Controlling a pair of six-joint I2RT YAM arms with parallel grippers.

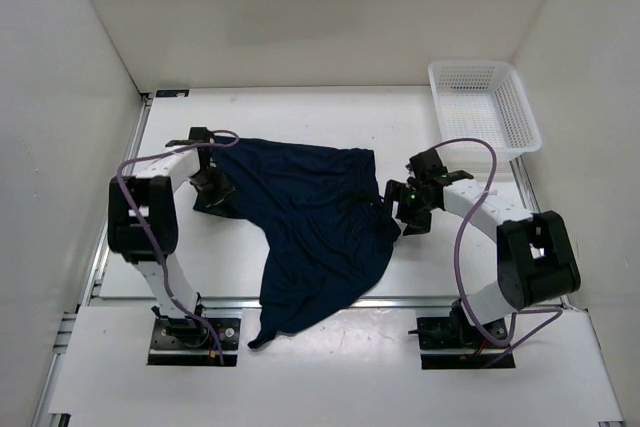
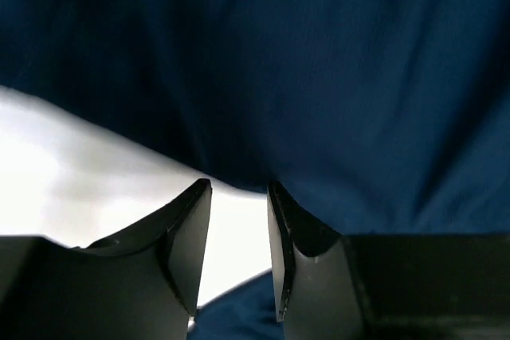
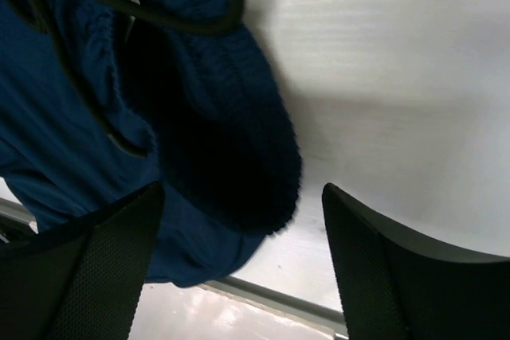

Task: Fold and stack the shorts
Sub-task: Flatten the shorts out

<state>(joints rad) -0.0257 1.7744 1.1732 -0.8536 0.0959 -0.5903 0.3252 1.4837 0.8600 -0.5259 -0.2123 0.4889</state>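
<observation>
On the table [image 1: 300, 112], shorts [image 1: 320, 217] lie rumpled — left gripper [image 2: 239, 185] slightly parted, right gripper [image 3: 241, 190] wide, both empty.

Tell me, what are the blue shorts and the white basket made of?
The shorts look like soft, matte knit cloth: they wrinkle and drape limply, and the waistband looks ribbed up close. The basket is probably stiff white plastic, judging by its neat grid of holes and firm shape.

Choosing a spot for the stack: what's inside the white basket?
The white basket shows only its own mesh floor, nothing in it. The strip just behind its near wall is hidden.
</observation>
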